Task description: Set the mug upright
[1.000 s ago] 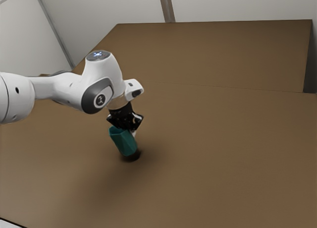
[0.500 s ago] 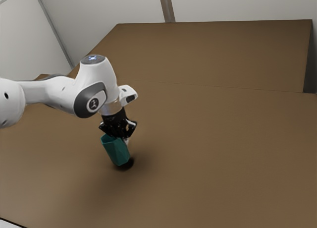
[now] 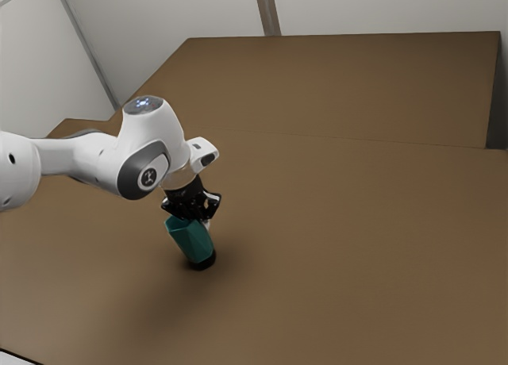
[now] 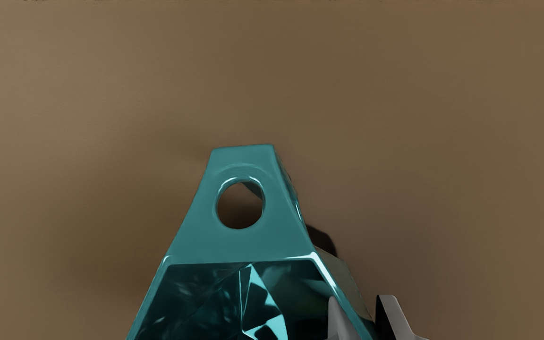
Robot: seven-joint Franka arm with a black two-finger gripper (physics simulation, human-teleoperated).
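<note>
Still not upright, the teal mug (image 3: 190,240), wall pinched by the tool (image 4: 360,297), has shifted toward the exterior view's left.

This looks like a plain indoor robot workspace, perhaps a lab, though the pictures do not settle what kind of room it is. A white jointed arm (image 3: 143,155) reaches in from the exterior view's left over a broad brown tabletop (image 3: 341,222), crossed by a faint seam (image 3: 317,136). Behind, a pale wall (image 3: 381,8) spans the top of the frame, with a grey-brown upright strip (image 3: 267,9) near the middle. Another pale panel (image 3: 48,55) fills the upper left, edged by a slim grey strip (image 3: 87,48). The wrist view shows the same brown surface, softly shaded.
</note>
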